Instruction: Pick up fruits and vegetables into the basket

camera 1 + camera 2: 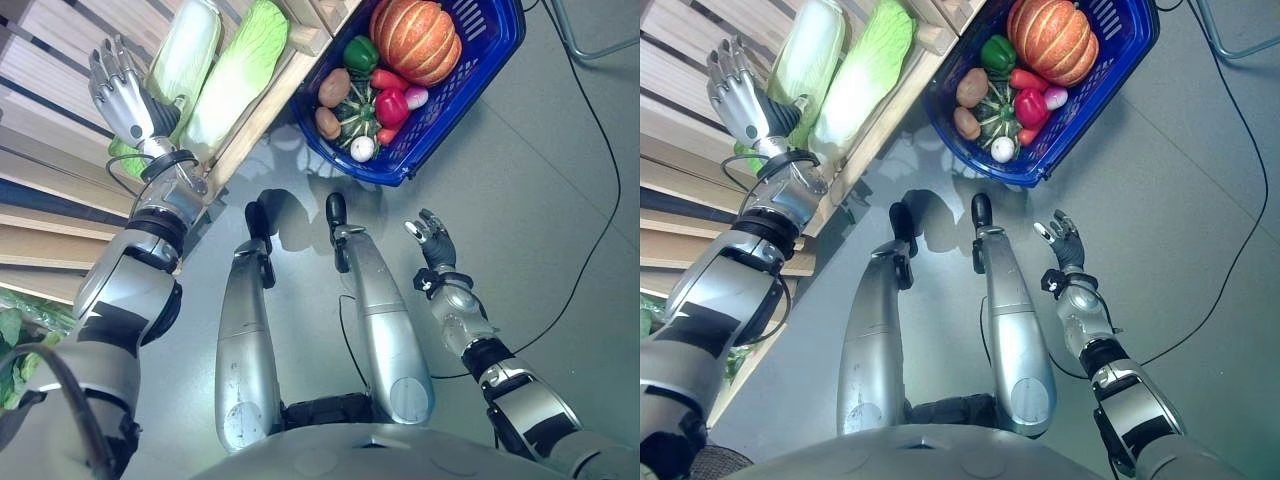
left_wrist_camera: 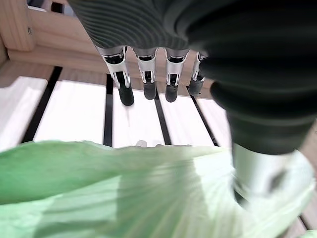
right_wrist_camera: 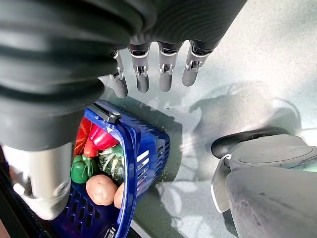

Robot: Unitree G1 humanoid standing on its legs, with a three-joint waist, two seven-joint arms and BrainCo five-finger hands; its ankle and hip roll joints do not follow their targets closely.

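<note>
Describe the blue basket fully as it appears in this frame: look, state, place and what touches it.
The blue basket is plastic with slotted, perforated walls and a dark handle fitting on its rim. It sits upright on the grey floor, beside the wooden rack. It holds an orange pumpkin, a green pepper, red peppers, a small striped green squash and potatoes. Neither hand touches it; the right hand hovers open nearby.

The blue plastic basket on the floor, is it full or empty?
Nearly full: the blue plastic basket holds an orange pumpkin, peppers, potatoes and more.
</note>
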